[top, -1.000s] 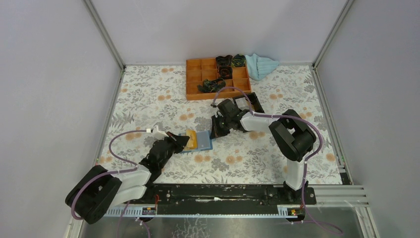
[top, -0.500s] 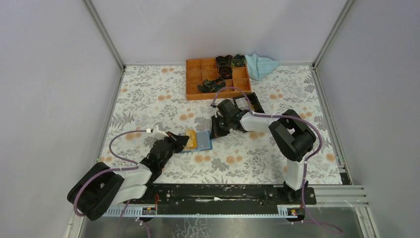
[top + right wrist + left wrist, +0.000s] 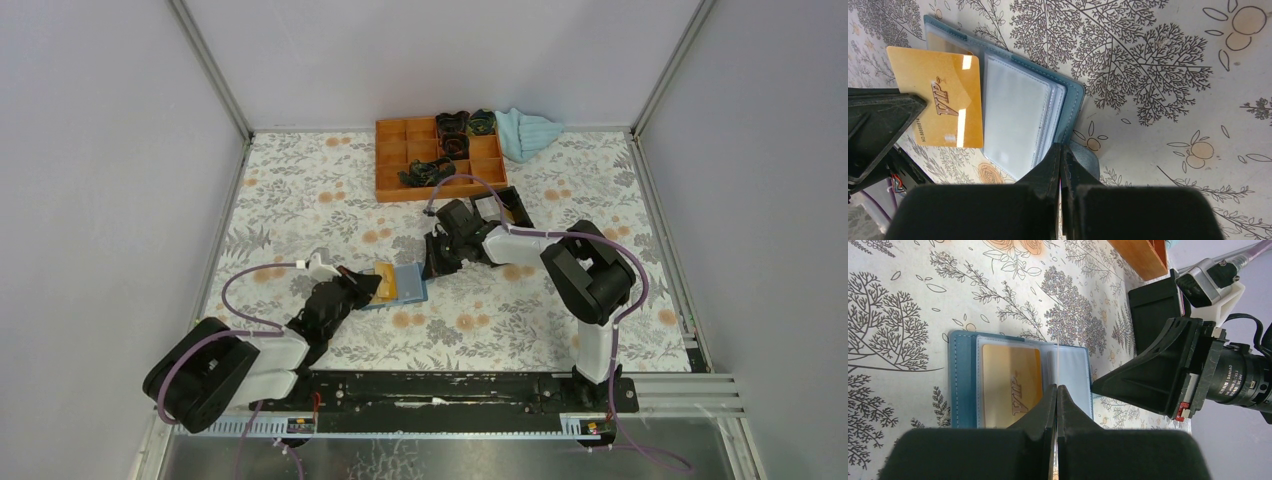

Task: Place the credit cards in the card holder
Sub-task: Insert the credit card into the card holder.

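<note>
The card holder [image 3: 412,283] lies open on the floral cloth, with a teal cover [image 3: 962,380] and clear sleeves [image 3: 1018,115]. My left gripper [image 3: 368,284] is shut on a tan-orange credit card [image 3: 938,100] marked VIP and holds it over the holder's left page. In the left wrist view that card shows edge-on as a thin pale line [image 3: 1058,365] beyond my shut fingertips [image 3: 1056,388]. A tan VIP face [image 3: 1010,385] shows on the left page; I cannot tell whether it is a second card or a reflection. My right gripper [image 3: 432,268] is shut on the holder's right edge [image 3: 1062,147].
An orange compartment tray [image 3: 440,160] with dark items stands at the back. A light blue cloth [image 3: 528,132] lies to its right. A black box [image 3: 500,205] sits just behind the right gripper and also shows in the left wrist view [image 3: 1153,302]. Grey walls enclose the table.
The left arm's rear links have shifted slightly. Both grippers, the card and the holder stay almost where they were.
</note>
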`<move>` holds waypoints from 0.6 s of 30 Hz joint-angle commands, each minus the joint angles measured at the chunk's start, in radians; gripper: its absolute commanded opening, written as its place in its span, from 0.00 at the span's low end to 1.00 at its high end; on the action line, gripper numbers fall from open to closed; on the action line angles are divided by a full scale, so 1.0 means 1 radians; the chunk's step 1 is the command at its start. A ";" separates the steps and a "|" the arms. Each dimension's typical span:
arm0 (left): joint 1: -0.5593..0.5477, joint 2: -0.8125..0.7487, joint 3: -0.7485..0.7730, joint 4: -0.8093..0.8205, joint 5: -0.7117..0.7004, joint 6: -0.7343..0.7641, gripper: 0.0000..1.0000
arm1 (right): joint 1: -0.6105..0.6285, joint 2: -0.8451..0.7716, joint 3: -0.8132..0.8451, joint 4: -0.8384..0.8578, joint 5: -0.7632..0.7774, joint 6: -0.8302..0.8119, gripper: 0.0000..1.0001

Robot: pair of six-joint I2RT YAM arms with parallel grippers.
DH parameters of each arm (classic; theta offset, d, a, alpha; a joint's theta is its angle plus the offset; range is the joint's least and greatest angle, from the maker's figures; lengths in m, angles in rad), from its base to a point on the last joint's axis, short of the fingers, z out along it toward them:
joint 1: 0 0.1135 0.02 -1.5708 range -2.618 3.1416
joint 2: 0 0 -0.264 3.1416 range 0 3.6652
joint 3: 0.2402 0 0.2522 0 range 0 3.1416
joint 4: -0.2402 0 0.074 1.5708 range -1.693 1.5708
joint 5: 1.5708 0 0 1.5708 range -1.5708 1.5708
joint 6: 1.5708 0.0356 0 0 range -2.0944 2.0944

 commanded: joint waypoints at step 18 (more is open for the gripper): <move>0.001 -0.063 -0.144 0.001 -0.068 -0.026 0.00 | 0.016 0.029 0.049 0.002 0.011 0.010 0.00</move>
